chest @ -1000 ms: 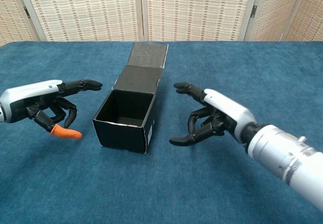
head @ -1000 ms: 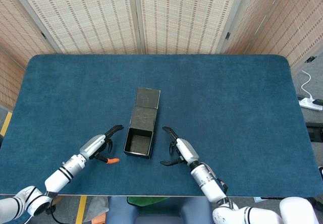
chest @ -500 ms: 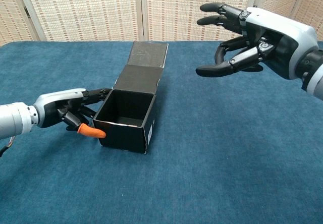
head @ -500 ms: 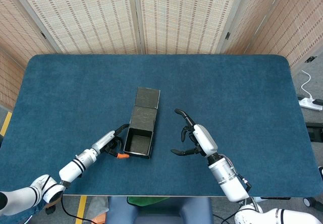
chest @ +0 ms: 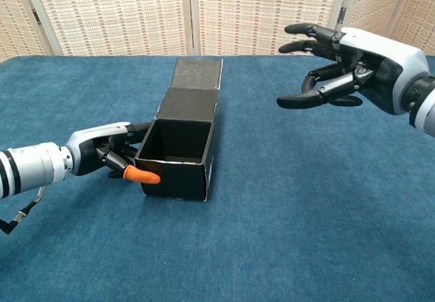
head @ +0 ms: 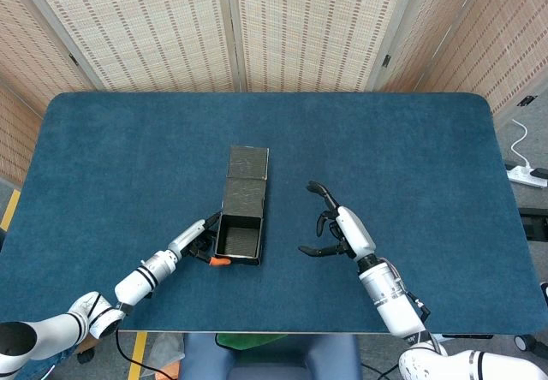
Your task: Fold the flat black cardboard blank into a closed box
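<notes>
Now left hand (chest: 109, 156) touching box (chest: 178, 154), right hand (chest: 353, 67) spread

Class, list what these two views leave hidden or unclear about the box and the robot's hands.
- Left hand: both views, whether it grips the box wall or only touches it; fingers overlap.
- Box far outer side: chest view, behind its walls.
- Right hand height above the table: unclear.

The box (chest: 178, 154) is matt black cardboard; the table (head: 411, 149) wears napped blue cloth; both hands have glossy white plastic shells with black fingers.
</notes>
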Motion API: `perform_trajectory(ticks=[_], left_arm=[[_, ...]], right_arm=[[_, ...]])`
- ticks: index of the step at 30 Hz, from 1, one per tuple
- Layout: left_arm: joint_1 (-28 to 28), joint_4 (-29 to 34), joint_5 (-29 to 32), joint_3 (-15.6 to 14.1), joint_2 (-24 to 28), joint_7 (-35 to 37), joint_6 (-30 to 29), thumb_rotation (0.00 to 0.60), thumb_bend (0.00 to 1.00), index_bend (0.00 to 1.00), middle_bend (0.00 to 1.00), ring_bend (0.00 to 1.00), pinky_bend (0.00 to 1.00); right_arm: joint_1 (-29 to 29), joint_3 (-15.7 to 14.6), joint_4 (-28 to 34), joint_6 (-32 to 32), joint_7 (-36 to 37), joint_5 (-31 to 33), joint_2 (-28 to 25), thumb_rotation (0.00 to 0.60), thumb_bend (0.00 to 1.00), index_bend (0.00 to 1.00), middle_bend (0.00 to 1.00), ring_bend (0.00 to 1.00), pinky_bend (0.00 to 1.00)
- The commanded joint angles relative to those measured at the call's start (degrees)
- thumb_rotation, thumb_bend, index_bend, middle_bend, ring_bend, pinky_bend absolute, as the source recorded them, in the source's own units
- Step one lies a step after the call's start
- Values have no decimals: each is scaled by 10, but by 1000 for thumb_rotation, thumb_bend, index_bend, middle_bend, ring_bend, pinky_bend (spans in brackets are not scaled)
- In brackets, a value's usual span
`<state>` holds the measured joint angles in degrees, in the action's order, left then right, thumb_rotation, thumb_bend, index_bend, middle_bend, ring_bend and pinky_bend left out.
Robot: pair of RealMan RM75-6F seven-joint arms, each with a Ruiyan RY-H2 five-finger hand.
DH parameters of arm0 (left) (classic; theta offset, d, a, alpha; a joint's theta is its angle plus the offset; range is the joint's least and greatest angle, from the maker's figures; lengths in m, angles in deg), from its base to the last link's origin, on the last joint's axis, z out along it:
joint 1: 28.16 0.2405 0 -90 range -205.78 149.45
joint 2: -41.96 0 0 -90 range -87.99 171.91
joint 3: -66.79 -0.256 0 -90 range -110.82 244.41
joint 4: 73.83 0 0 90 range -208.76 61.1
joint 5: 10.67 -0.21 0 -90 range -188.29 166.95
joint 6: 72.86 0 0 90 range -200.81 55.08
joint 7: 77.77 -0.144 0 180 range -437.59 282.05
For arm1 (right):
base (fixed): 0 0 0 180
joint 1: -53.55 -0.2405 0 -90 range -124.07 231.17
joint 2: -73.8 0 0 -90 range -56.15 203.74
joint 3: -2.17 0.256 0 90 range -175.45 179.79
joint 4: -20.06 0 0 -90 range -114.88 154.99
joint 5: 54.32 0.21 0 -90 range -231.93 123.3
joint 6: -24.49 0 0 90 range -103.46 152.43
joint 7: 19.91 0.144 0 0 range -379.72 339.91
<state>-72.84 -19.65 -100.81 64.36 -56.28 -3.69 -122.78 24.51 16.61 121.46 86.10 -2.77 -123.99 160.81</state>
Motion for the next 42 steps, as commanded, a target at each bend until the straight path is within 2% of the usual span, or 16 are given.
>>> perform_trajectory(ticks=[1, 2, 5, 14, 18, 23, 28, 33, 38, 42], left_arm=[[6, -5, 0, 1, -8, 10, -15, 600, 197, 377, 356, 649, 922], [9, -1, 0, 2, -6, 11, -23, 600, 197, 424, 400, 649, 923], [15, 13, -3, 1, 4, 10, -36, 600, 195, 473, 455, 649, 923], [36, 96, -29, -10, 62, -11, -104, 600, 195, 477, 463, 649, 923], [37, 138, -43, -15, 82, -33, -121, 600, 195, 476, 461, 649, 922], [34, 168, -35, -11, 92, -59, -113, 600, 195, 476, 461, 649, 922], [32, 164, -12, -5, 87, -73, -89, 600, 195, 476, 461, 649, 923], [34, 141, 9, -1, 77, -81, -65, 600, 194, 475, 460, 649, 922], [39, 118, 29, 4, 63, -106, -46, 600, 195, 472, 458, 649, 923], [46, 115, 50, 13, 53, -133, -37, 600, 194, 462, 456, 653, 923]], right_arm=[[-15, 14, -25, -35, -14, 57, 2, 600, 5, 0, 119, 615, 1000], [-24, 19, -37, -51, -25, 81, 3, 600, 5, 0, 122, 617, 1000], [-50, 39, -68, -89, -37, 143, 15, 600, 2, 0, 141, 623, 1000], [-156, 94, -206, -134, -110, 276, 113, 600, 0, 0, 157, 632, 1000], [-208, 123, -264, -149, -125, 307, 165, 600, 0, 0, 171, 635, 1000], [-264, 164, -310, -148, -120, 305, 222, 600, 0, 0, 180, 637, 1000], [-262, 193, -258, -167, -67, 288, 218, 600, 0, 0, 207, 643, 1000], [-226, 187, -160, -191, -29, 261, 172, 600, 0, 1, 250, 654, 1000], [-207, 142, -77, -202, -54, 235, 122, 600, 0, 16, 299, 675, 1000], [-221, 95, -68, -170, -131, 225, 113, 600, 0, 29, 320, 684, 1000]])
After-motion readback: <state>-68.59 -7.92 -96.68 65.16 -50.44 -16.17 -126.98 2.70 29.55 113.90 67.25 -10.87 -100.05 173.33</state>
